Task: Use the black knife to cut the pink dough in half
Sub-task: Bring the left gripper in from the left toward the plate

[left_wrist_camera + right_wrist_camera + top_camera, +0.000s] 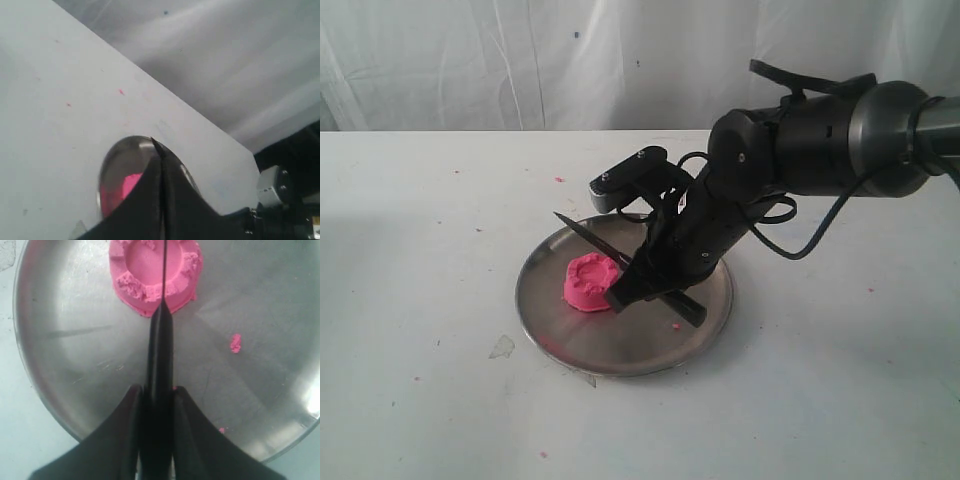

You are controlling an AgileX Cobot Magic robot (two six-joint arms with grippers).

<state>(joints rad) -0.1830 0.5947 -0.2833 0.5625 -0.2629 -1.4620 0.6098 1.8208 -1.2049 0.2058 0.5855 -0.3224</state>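
White bench holds a steel plate (705, 325) where the right gripper (159, 395), fingers clamped on the black knife (161, 347) handle, poses the stiff blade over the soft, easily squashed pink dough (590, 281); left gripper's (161, 200) fingers pressed together.

From my station I see a white tabletop (430, 250) filling most of the scene — matte, flecked with small pink specks and a few scuffs. Behind it hangs a pale, wrinkled sheet (520, 60), possibly plastic, though the blur makes that hard to judge. The light is soft and even — only faint shadows fall on the surface.
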